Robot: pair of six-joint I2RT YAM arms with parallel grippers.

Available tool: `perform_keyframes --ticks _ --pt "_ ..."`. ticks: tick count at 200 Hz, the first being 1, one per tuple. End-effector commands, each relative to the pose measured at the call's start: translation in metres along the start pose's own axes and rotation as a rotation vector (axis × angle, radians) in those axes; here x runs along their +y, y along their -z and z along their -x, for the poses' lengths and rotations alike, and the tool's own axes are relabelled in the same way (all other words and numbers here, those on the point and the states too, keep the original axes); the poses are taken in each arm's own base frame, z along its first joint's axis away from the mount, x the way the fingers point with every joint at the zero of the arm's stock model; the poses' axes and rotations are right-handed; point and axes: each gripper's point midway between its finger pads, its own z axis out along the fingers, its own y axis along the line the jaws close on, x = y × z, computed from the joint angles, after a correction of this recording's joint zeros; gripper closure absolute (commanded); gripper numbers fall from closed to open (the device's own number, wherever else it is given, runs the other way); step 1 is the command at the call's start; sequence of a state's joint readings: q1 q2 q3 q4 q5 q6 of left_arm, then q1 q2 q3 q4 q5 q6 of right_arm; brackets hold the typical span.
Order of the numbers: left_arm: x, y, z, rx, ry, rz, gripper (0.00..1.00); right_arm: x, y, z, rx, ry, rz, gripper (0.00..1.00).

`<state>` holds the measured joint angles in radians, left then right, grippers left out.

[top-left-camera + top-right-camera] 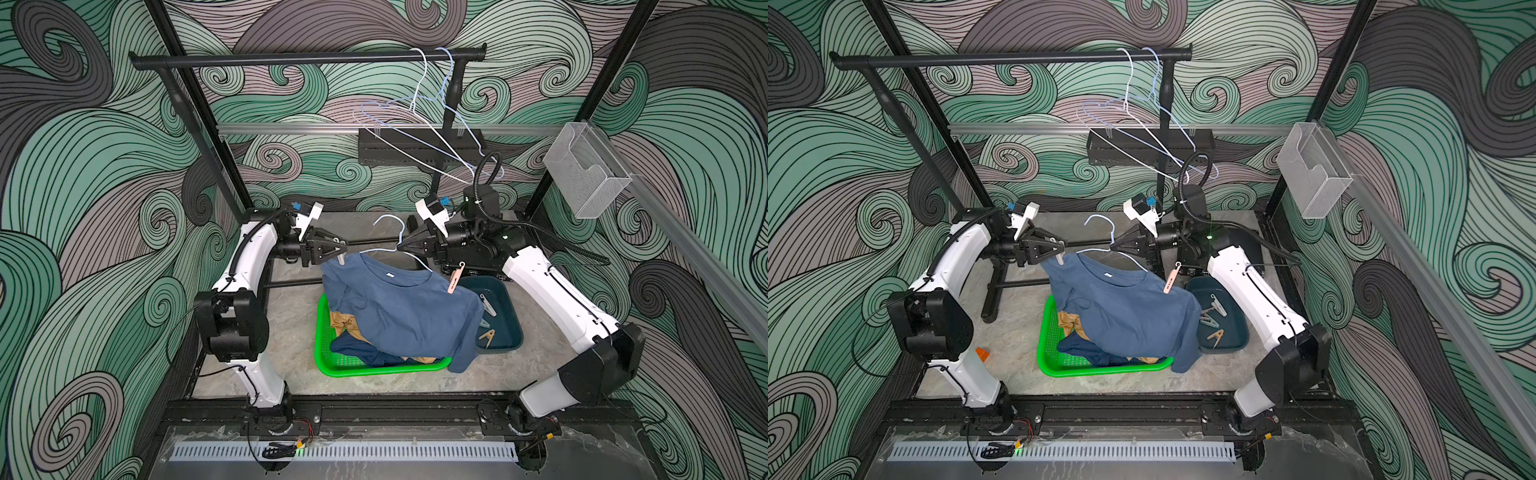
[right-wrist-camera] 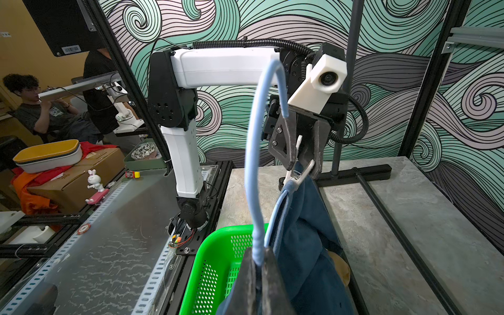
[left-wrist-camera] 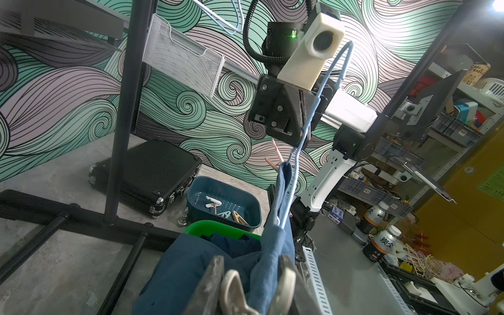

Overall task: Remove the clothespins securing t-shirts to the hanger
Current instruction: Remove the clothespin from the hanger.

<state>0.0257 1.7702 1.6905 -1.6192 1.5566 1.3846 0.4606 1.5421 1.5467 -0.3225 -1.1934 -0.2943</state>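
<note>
A medium-blue t-shirt (image 1: 407, 311) (image 1: 1125, 311) hangs on a pale blue hanger (image 1: 402, 230) (image 2: 252, 163) above the green basket (image 1: 322, 332). My right gripper (image 1: 400, 246) (image 2: 259, 261) is shut on the hanger's neck. At the shirt's left shoulder, my left gripper (image 1: 343, 249) (image 3: 251, 270) is closing on a whitish clothespin (image 1: 341, 259) (image 2: 298, 169), its fingers pressing the pin's two handles. A pink clothespin (image 1: 455, 280) (image 3: 276, 155) still clips the right shoulder. A tan shirt (image 1: 343, 322) and a navy shirt (image 1: 357, 349) lie in the basket.
A dark teal bin (image 1: 507, 299) to the right of the basket holds several loose clothespins (image 1: 486, 336). Behind stands a black clothes rack (image 1: 291, 60) with bare wire hangers (image 1: 415, 116). A black case (image 3: 152, 171) lies at the back; a mesh holder (image 1: 586, 170) hangs on the right rail.
</note>
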Motion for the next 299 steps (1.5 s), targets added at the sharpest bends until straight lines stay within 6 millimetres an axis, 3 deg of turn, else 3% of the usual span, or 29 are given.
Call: perform_keyframes --ticks 1,87,113,181,210,299 --pt "-0.011 0.001 0.025 -0.126 0.136 -0.017 0.73 0.001 0.003 0.004 -0.012 0.020 -0.001 1.00" --pt "-0.006 0.001 0.024 -0.126 0.154 -0.016 0.89 -0.005 0.002 -0.001 0.004 0.006 -0.024 1.00" --pt "-0.004 0.001 0.025 -0.126 0.152 -0.016 1.00 -0.008 0.002 -0.002 0.011 -0.010 -0.039 1.00" --pt "-0.003 0.001 0.024 -0.124 0.122 -0.014 1.00 -0.019 -0.002 -0.015 0.052 -0.039 -0.103 1.00" --pt "-0.011 0.001 0.024 -0.124 0.046 -0.011 1.00 -0.014 -0.008 -0.031 0.097 -0.071 -0.105 1.00" --pt "-0.021 0.002 0.029 -0.125 -0.046 -0.003 1.00 -0.008 -0.031 -0.055 0.139 -0.125 -0.078 1.00"
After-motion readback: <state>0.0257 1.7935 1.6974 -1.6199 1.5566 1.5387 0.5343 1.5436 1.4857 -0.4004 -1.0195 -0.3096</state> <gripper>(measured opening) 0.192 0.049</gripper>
